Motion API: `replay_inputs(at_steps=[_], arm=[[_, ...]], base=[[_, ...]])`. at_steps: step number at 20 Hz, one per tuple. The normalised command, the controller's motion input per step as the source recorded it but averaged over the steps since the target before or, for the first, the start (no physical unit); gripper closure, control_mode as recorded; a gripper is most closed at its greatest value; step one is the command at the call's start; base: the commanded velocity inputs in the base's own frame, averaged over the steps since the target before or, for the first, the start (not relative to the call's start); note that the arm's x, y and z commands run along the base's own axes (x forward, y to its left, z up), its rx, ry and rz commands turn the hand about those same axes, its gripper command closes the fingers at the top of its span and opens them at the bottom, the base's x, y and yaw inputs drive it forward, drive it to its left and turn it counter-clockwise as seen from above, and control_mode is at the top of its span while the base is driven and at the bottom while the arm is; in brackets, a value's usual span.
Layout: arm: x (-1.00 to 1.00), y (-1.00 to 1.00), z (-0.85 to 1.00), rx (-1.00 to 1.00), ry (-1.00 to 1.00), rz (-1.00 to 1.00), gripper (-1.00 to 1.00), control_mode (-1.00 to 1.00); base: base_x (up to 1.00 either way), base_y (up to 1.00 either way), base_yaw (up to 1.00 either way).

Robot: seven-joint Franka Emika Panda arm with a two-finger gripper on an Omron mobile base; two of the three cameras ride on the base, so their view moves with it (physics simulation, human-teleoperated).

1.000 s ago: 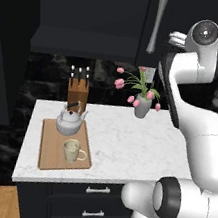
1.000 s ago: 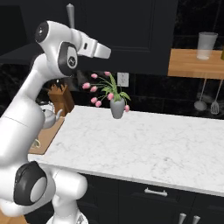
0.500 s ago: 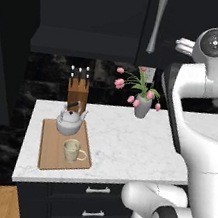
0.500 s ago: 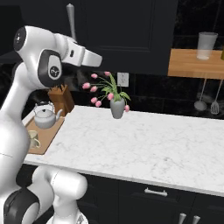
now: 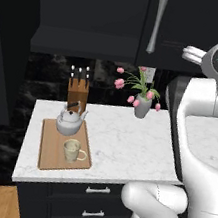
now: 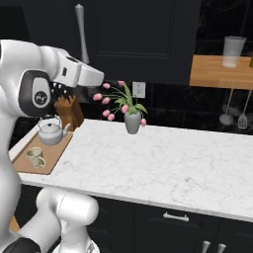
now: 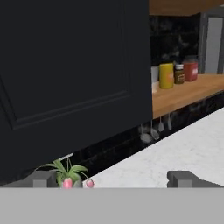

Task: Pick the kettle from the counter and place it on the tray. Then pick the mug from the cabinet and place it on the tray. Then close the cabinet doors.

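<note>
The arm (image 5: 199, 127) has swung right, away from the tray (image 5: 53, 149) end of the worktop (image 5: 125, 144), its upper joint now farther right.

On the tray (image 5: 52, 156) at lower left, the kettle (image 5: 69, 122) sits behind the mug (image 5: 72, 151); the knife block (image 5: 77, 93) stands behind both.

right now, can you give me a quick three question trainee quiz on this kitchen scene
1. True or false: the small squat silver-white kettle stands on the flat light-brown wooden tray.
2. Which sits nearer the counter's front edge on that tray: A) the kettle, B) the small cream-beige mug?
3. Fill in: the grey vase holds pink ____.

Key: 1 true; 2 B; 3 flowers.
</note>
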Motion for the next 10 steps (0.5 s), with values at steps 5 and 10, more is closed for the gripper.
replay_inputs(at_steps=[5,10], arm=[[-0.64,0.0,0.02,0.0,0.0,0.0,-1.0,-1.0],[-0.67,0.0,0.05,0.0,-0.05,0.0,-1.0,-1.0]], base=[[0.0,0.0,0.0],[0.0,0.0,0.0]])
